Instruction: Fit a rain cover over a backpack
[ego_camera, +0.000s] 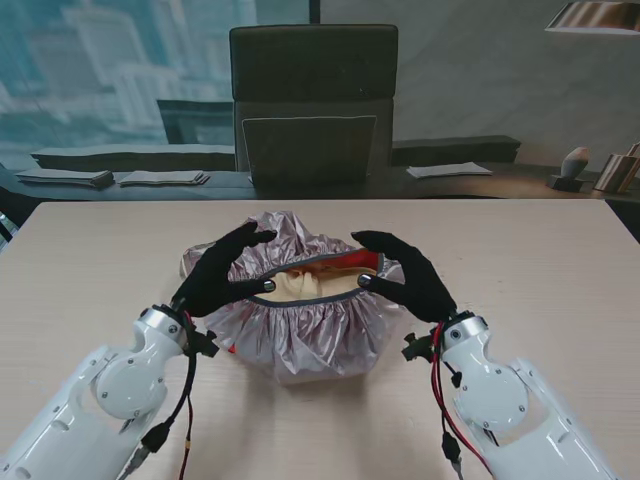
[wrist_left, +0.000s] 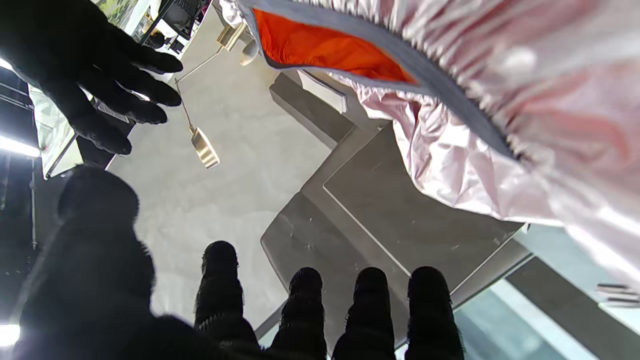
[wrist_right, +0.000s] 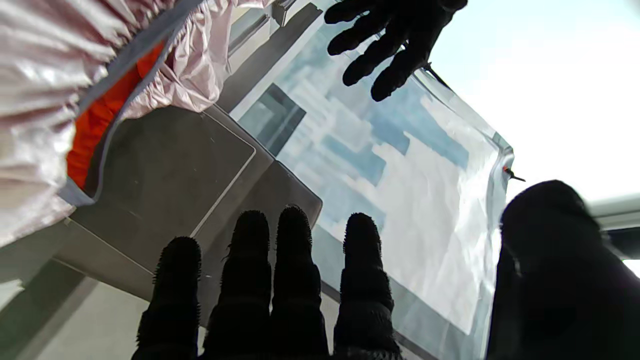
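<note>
A silvery-pink rain cover (ego_camera: 300, 335) with a grey elastic hem lies bunched in the middle of the table (ego_camera: 100, 260). Through its opening show the beige backpack (ego_camera: 305, 285) and an orange-red patch (ego_camera: 355, 262). My left hand (ego_camera: 222, 272) hovers over the cover's left side, fingers spread, thumb close to the hem. Opposite it, my right hand (ego_camera: 408, 275) hovers over the right side in the same pose. The left wrist view shows the cover (wrist_left: 500, 100) and bare fingers (wrist_left: 305, 320) with nothing in them. The right wrist view also has the cover (wrist_right: 45, 75) and free fingers (wrist_right: 295, 280).
A dark office chair (ego_camera: 313, 100) stands behind the table's far edge. Beyond it, a dark desk carries papers (ego_camera: 160, 178) and a small ornament (ego_camera: 572, 168). Bare table top stretches to both sides of the cover.
</note>
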